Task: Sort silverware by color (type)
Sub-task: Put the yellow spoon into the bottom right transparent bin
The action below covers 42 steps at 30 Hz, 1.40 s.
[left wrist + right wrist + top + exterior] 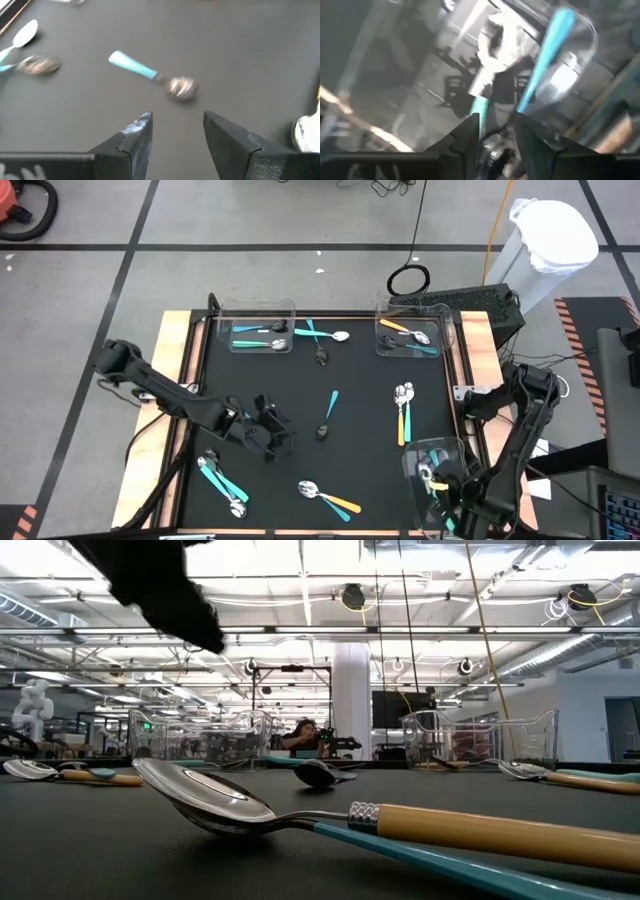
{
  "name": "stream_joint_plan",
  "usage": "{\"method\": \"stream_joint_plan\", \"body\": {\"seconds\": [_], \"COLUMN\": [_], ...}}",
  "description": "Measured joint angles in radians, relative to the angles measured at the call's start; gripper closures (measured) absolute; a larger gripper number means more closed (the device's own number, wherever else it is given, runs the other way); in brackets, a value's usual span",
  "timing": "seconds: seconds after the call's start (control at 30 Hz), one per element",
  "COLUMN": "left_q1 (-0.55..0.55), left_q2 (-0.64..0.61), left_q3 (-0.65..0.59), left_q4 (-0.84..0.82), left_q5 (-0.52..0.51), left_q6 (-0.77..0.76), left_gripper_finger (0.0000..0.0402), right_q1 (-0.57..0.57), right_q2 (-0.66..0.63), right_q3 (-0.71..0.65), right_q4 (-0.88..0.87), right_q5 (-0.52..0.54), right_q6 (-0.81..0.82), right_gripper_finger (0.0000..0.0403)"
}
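Black matting covers the table, and it serves as the landmark: clear bins sit at its far-left, far-right and near-right corners, with loose spoons scattered between. The right gripper hangs over the near-right bin, its fingers a little apart with teal handles showing just beyond them; whether it grips one or has let it go cannot be told, so the sound course is to part the fingers fully and lift straight up, clear of the bin's wall, so nothing is dragged back out. The left gripper hovers over the mat's left-centre with its fingers spread and nothing between them, aimed toward a short teal-handled spoon lying alone near the mat's middle. For that pickup it looks best to line the fingers across the thin handle rather than the rounded bowl, come down until the tips nearly meet the mat, and close squarely so the handle does not skate. Other spoons wait at the mat's near-left, near-centre and right.
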State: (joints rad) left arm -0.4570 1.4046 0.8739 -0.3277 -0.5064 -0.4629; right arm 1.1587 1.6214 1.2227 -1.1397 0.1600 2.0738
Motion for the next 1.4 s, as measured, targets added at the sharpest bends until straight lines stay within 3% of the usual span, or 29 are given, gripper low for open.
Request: {"method": "stream_joint_plan", "body": {"seconds": [0.13,0.3,0.47,0.57,0.73,0.87,0.97,1.1,1.23,1.4], "left_q1": [-0.013,-0.045,-0.08,-0.115,-0.157,-0.167,-0.17,-0.166,-0.164,-0.16], "left_q2": [-0.078,-0.163,-0.227,-0.227,-0.174,-0.108,-0.054,0.003,0.047,0.118], "left_q3": [0.117,0.211,0.22,0.198,0.082,0.009,-0.005,-0.006,-0.006,-0.006], "left_q4": [-0.313,-0.499,-0.519,-0.517,-0.271,-0.052,0.004,0.01,0.03,0.184], "left_q5": [-0.01,-0.08,-0.119,-0.175,-0.219,-0.152,-0.134,-0.138,-0.153,-0.31], "left_q6": [-0.112,-0.16,-0.196,-0.238,-0.198,-0.133,-0.131,-0.133,-0.131,-0.087], "left_gripper_finger": [0.0222,0.0222,0.0222,0.0222,0.0222,0.0222,0.0222,0.0222,0.0222,0.0222], "right_q1": [0.0,0.0,-0.016,-0.053,-0.142,-0.231,-0.297,-0.389,-0.491,-0.621], "right_q2": [-0.01,-0.023,-0.022,-0.022,-0.022,-0.022,-0.022,-0.022,-0.022,-0.036], "right_q3": [0.036,0.067,0.058,0.042,0.021,0.021,0.021,0.021,0.021,0.021], "right_q4": [-0.011,-0.014,-0.017,-0.016,-0.014,0.023,0.072,0.079,-0.067,-0.293], "right_q5": [0.127,0.37,0.635,0.733,0.889,0.913,0.909,0.795,0.684,0.623], "right_q6": [-0.06,-0.163,-0.226,-0.263,-0.346,-0.423,-0.524,-0.635,-0.575,-0.495], "right_gripper_finger": [0.0283,0.0286,0.0286,0.0287,0.0287,0.0287,0.0287,0.0287,0.0287,0.0287]}}
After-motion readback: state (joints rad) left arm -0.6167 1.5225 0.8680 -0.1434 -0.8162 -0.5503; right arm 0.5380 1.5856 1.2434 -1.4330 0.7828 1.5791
